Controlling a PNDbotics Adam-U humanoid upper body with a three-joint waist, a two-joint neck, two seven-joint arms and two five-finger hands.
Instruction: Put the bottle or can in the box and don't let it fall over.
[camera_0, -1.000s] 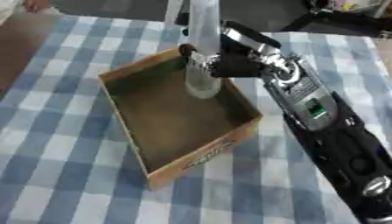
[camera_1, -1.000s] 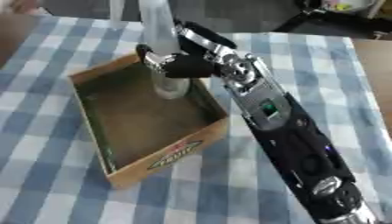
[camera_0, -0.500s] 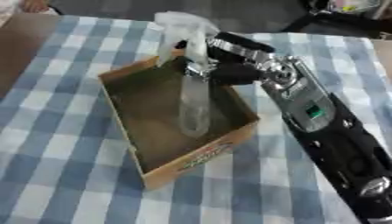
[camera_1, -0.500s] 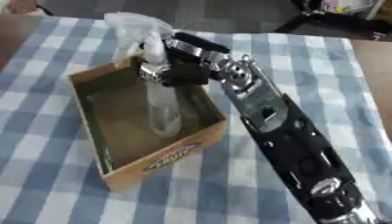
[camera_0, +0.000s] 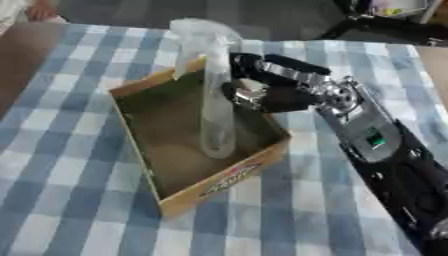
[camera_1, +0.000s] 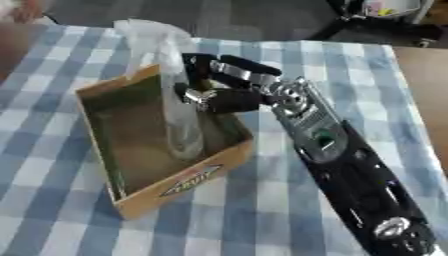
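1. Lower right of the frame: the robot's right arm (camera_0: 385, 155), black with silver joints, runs diagonally from the lower right corner up toward the centre.
2. Whole foreground: a table covered by a blue-and-white checked cloth (camera_0: 79, 200).
3. Centre left: an open cardboard box (camera_0: 229, 179) sits on the cloth, turned askew, with a printed label on its near wall. Its brown floor is bare apart from the bottle.
4. Inside the box: a clear spray bottle (camera_0: 216, 115) stands with its base on the floor of the box, toward the right-hand wall. It is upright or nearly so, and its pale trigger head rises above the far rim.
5. Centre, just right of the bottle: the right hand (camera_0: 273, 87) reaches over the right wall of the box. Its fingers curl toward the bottle's upper body and neck; whether they touch it cannot be told, since the bottle is blurred.
6. Far right edge: bare brown tabletop (camera_1: 429, 75) shows beyond the cloth.
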